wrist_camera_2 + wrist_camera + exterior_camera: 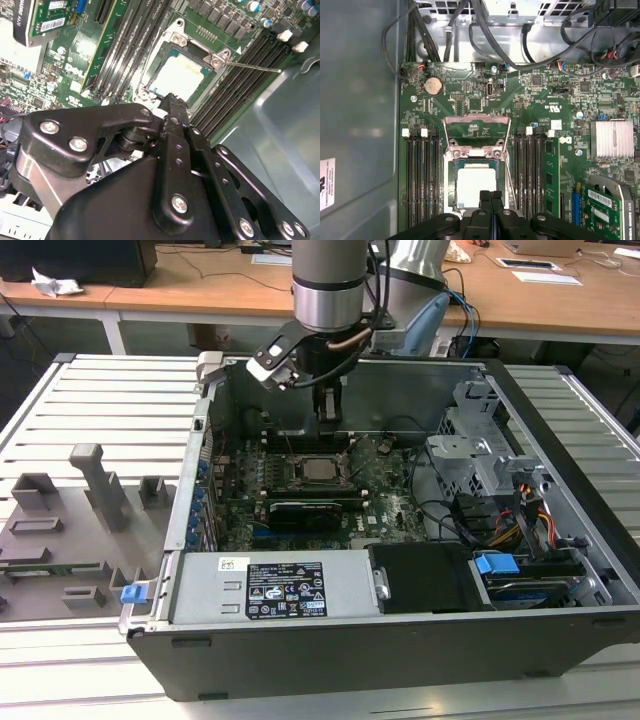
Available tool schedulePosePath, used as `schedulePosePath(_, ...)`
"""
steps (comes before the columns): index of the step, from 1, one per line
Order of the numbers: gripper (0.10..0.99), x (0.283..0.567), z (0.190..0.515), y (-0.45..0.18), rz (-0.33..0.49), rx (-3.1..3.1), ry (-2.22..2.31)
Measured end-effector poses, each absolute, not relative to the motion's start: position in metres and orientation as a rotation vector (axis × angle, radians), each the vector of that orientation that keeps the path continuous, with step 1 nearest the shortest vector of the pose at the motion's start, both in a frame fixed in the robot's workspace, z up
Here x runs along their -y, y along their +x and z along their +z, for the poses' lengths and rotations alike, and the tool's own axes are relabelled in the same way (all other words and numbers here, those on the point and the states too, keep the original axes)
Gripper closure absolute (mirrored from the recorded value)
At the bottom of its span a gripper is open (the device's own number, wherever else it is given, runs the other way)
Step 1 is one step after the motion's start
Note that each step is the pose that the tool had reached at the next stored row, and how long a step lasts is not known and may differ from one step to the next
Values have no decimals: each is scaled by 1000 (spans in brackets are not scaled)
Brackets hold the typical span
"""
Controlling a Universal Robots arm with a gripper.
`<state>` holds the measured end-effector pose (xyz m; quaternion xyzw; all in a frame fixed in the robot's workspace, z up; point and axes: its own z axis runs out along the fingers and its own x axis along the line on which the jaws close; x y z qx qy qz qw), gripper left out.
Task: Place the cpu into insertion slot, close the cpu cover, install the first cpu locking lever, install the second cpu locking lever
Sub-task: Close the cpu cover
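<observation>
Cpu (320, 468) lies flat, silvery top up, in the slot (451, 186) on the board at the centre of the exterior view, with the cover (476, 120) tipped up open beside it. Just above it, in the upper middle of that frame, hangs the gripper (328, 420), its fingers (486, 200) pressed together on nothing, tips just over the cpu's edge. A thin lever (252, 66) sticks out free from the slot's corner.
</observation>
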<state>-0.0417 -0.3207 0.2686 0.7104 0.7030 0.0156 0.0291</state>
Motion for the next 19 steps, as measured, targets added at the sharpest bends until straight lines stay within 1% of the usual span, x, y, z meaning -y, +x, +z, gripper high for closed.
schedulePosePath(4,980,321,269,-26,14,-2185,2206)
schedulePosePath(12,980,321,272,-22,10,-2188,2207)
schedulePosePath(19,980,321,272,-4,4,-2191,2209)
